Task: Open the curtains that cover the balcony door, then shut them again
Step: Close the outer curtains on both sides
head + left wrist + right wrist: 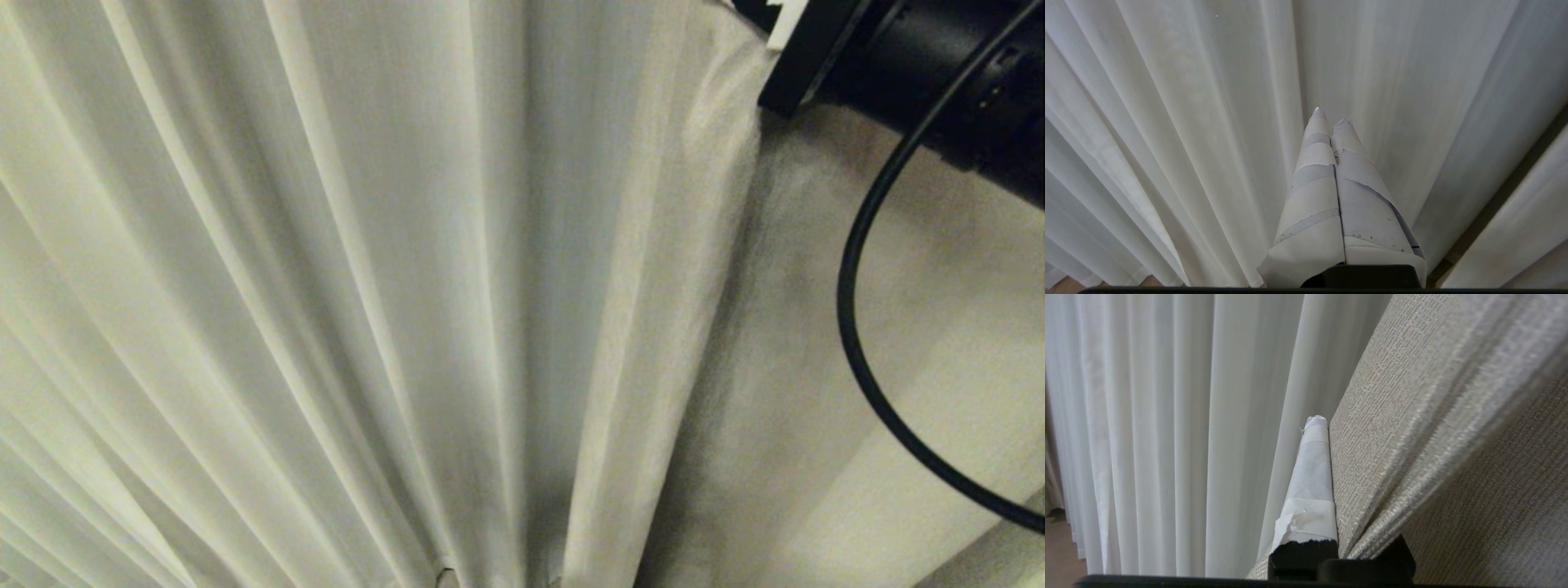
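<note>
Pleated cream curtains (343,269) fill the whole view ahead, hanging close in front of the robot. At the upper right, the right gripper (1331,457) is pinched tight on a woven curtain fold, its taped finger (1310,486) pressed against the cloth. Its black cable (849,310) loops below the arm. Facing the pleats, the left gripper (1329,122) is closed on nothing.

We are facing the curtains (367,286), our right arm (922,65) reaching in at their upper right edge.
</note>
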Tool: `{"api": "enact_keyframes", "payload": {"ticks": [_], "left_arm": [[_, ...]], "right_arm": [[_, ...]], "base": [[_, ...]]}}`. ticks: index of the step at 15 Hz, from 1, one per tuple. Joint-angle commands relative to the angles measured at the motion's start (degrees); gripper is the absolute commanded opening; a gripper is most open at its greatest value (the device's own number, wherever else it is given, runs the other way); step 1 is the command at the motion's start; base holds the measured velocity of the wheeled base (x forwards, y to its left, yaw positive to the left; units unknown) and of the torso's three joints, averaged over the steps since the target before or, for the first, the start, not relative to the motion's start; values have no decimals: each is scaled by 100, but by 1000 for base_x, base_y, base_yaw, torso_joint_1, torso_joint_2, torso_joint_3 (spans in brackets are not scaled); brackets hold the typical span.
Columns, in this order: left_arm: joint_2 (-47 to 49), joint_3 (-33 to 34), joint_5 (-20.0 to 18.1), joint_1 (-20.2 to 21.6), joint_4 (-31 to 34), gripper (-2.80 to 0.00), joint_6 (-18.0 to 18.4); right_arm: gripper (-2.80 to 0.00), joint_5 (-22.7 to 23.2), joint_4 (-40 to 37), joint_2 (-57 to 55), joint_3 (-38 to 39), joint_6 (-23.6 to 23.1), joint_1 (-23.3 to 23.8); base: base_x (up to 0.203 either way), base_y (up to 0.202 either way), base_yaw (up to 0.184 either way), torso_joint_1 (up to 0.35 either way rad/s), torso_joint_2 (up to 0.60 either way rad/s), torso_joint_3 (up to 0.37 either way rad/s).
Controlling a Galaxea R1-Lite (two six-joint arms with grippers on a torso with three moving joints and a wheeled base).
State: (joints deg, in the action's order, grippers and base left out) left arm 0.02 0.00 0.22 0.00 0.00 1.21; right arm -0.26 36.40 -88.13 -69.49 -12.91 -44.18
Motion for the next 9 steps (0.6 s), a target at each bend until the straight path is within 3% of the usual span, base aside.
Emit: {"api": "enact_keyframes", "payload": {"ticks": [1, 9], "left_arm": [[-2, 0, 4, 0, 0, -280, 2], [-2, 0, 9, 0, 0, -280, 2]], "right_arm": [[-280, -540, 85, -198, -58, -9, -308], [-280, -896, 105, -244, -144, -1, -395]], "base": [[0, 0, 0, 0, 0, 0], [0, 0, 0, 0, 0, 0]]}}
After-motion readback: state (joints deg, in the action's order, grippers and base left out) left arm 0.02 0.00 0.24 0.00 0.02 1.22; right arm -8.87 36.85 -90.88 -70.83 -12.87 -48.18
